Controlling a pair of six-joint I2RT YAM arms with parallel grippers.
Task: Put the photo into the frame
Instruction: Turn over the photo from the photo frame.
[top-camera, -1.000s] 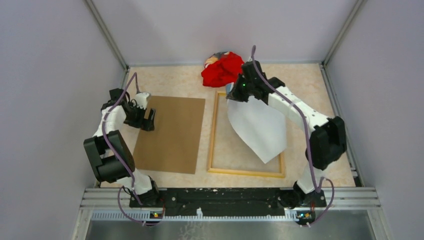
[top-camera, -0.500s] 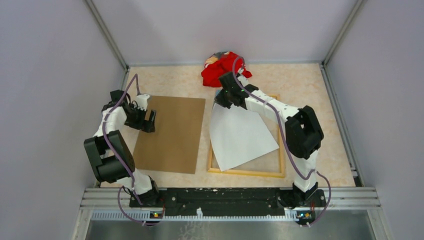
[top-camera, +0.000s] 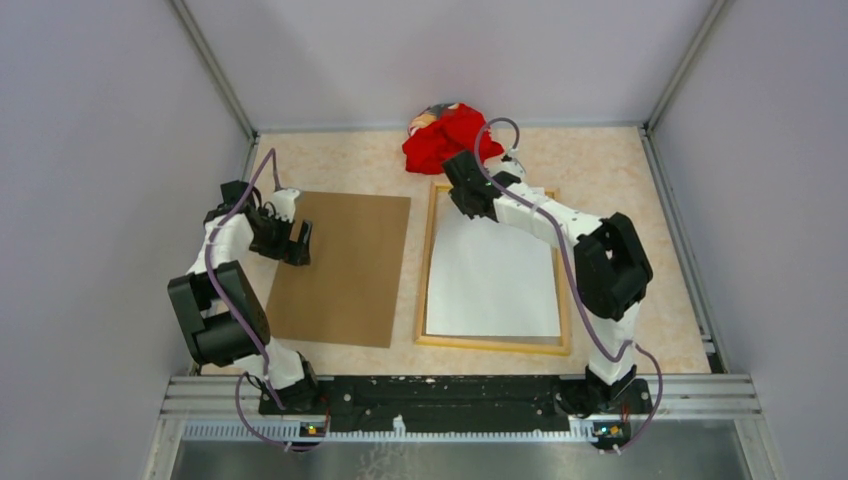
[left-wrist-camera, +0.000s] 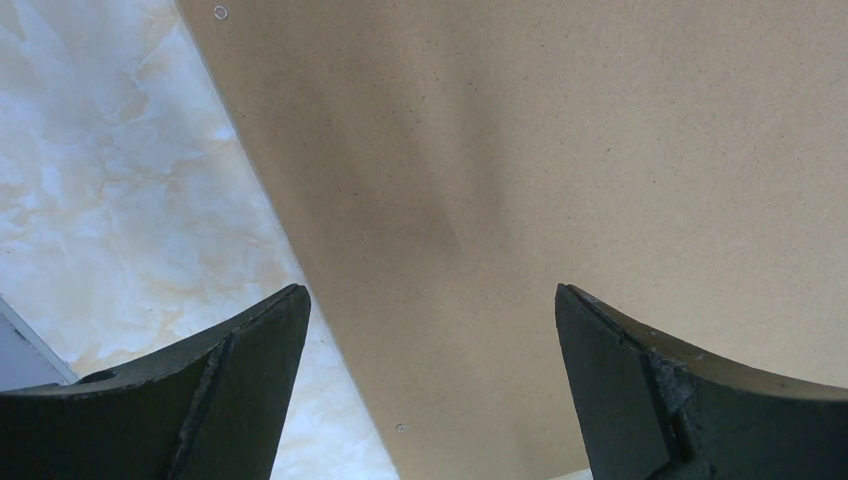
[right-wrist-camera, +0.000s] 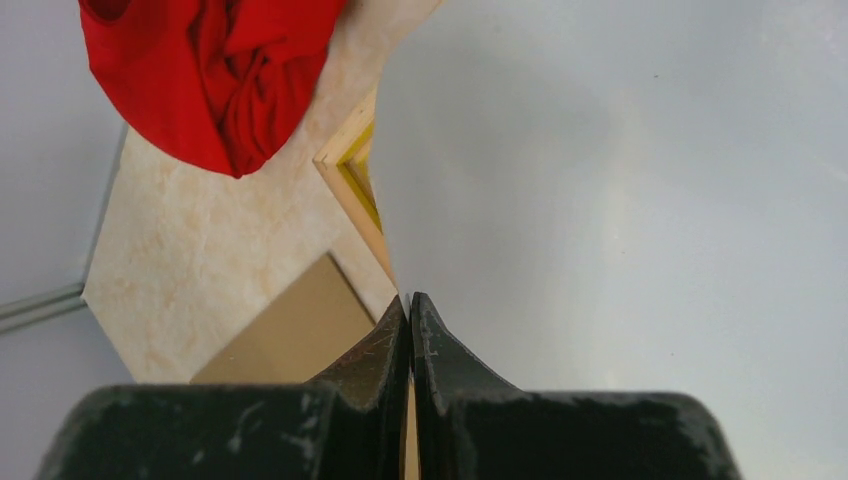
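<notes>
Where the photo (top-camera: 492, 270) lies: white side up, over the frame (top-camera: 424, 270) with its far left end held up, its edges along the rails. The frame lies pale wood side up on the table (top-camera: 600, 160), right of centre.
Top view only: I get the whole sheet, all four rails and both arms here, but I cannot read the right fingers from up there.
Right wrist only: a strip of yellow shows on the inner edge of the frame's far left corner, and the photo's left edge runs straight to the fingertips.
Left wrist only: I see the board (top-camera: 345, 265) close up, with two small holes near its edge and marbled table beside it.
Count: one photo, one frame, one board, one red cloth (top-camera: 445, 138), two grippers.
Right gripper (right-wrist-camera: 410, 305): clenched with no gap between the fingers, pinching the photo's left edge near its far left corner.
Left gripper (left-wrist-camera: 430, 292): spread wide and holding nothing. One finger is over the table and the other over the board, whose left edge runs between them. I cannot tell whether the tips touch down.
Board: flat on the table just left of the frame, with a narrow strip of table between them.
Cloth: bunched at the far side of the table, near the frame's far left corner.
</notes>
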